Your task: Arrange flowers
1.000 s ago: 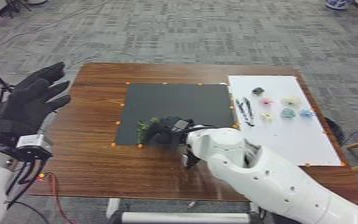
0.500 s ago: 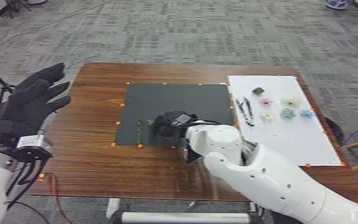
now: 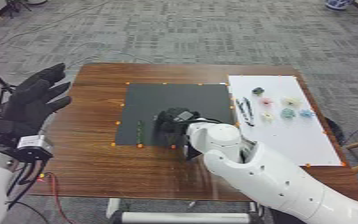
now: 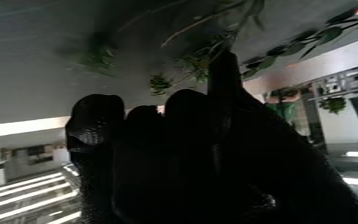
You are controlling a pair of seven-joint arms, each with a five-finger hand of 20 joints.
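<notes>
- Head view: my right hand [image 3: 174,120] is low over the dark mat [image 3: 180,95]; whether it is wide, narrow or holding something, I cannot tell.
- A slim green stem [image 3: 140,132] lies on the mat, left of my right hand and slightly nearer to me.
- Right of that hand is the white board [image 3: 291,142]. Loose blooms are on it: a dark flower [image 3: 258,91], a pink flower [image 3: 266,101], a pale yellow flower [image 3: 290,101], a small cream flower [image 3: 267,116], a blue-green flower [image 3: 287,113] and a blue flower [image 3: 306,113].
- Between my right hand and those blooms, slender dark pieces [image 3: 248,111] lie on the board.
- Right wrist view: fine greenery [image 4: 193,65] is right by my right hand [image 4: 158,160], with a broader-leaved sprig [image 4: 291,48] farther off from it.
- My left hand [image 3: 29,102] is wide, its thumb apart, well left of my right hand.
</notes>
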